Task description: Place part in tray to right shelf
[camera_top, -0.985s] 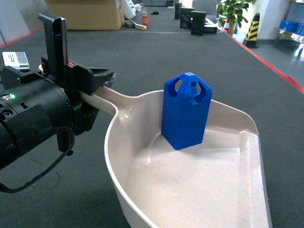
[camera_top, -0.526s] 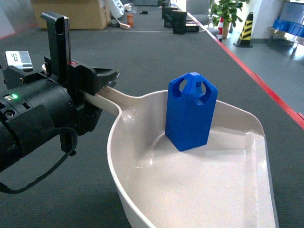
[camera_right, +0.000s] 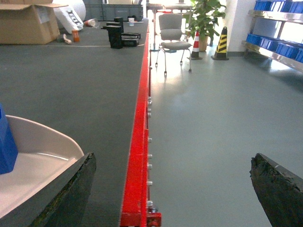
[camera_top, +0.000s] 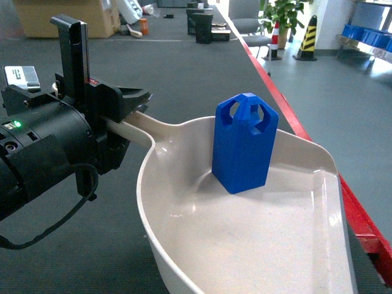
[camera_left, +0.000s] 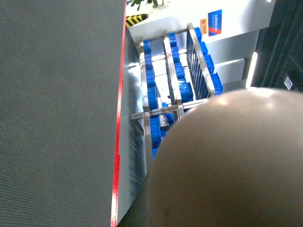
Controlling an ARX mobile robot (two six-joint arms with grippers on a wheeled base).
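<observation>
One blue part (camera_top: 244,144) stands upright inside the one cream tray (camera_top: 257,245), near its back wall. My left gripper (camera_top: 125,107) pinches the tray's handle. My right gripper (camera_right: 173,187) is spread wide, holding nothing. The shelf (camera_right: 279,45) stands well apart.

The part (camera_top: 242,147) is bright blue, the tray (camera_top: 184,245) glossy cream, the table top (camera_top: 184,67) dark grey with a red stripe (camera_right: 138,142).
</observation>
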